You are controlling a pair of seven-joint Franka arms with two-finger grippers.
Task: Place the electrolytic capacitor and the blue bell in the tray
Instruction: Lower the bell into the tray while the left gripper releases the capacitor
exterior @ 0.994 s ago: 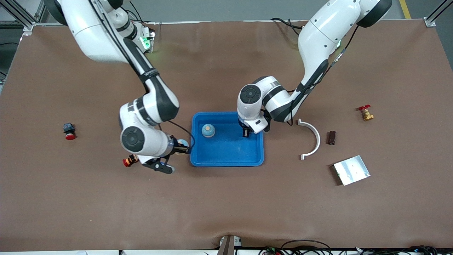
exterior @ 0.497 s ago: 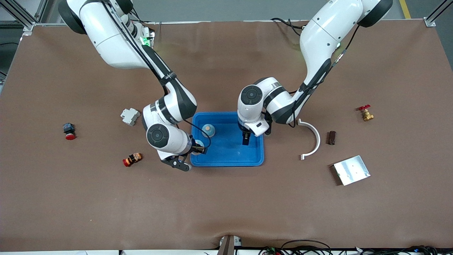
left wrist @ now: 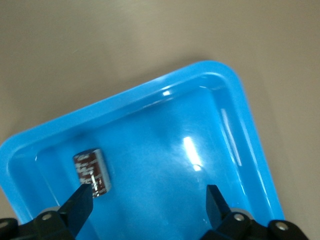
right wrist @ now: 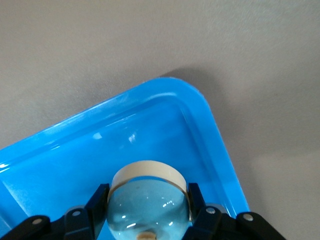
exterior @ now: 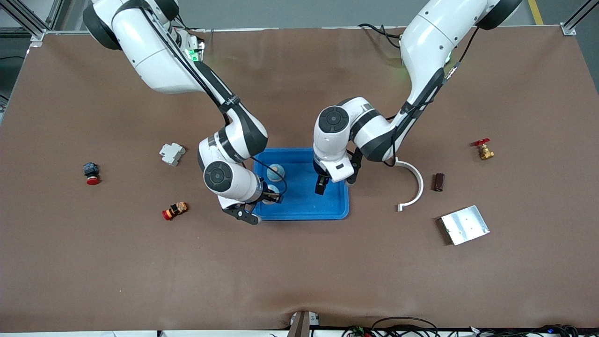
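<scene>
**Inspector:** The left gripper (exterior: 322, 186) hangs over the blue tray (exterior: 327, 210), fingers spread wide and holding nothing. Only its wrist view shows the capacitor (left wrist: 91, 172), a dark brown cylinder lying on the tray floor beside one fingertip.

**Clerk:** And the right gripper (exterior: 273, 196)?

**Inspector:** It is over the tray's corner toward the right arm's end, clamped on a pale blue bell (right wrist: 148, 205). The front view shows a second bell (exterior: 274, 171) resting in the tray, which neither wrist view shows.

**Clerk:** Anything outside the tray?

**Inspector:** A white curved bracket (exterior: 413, 183) and a metal plate (exterior: 465, 224), seen from the front only.
</scene>
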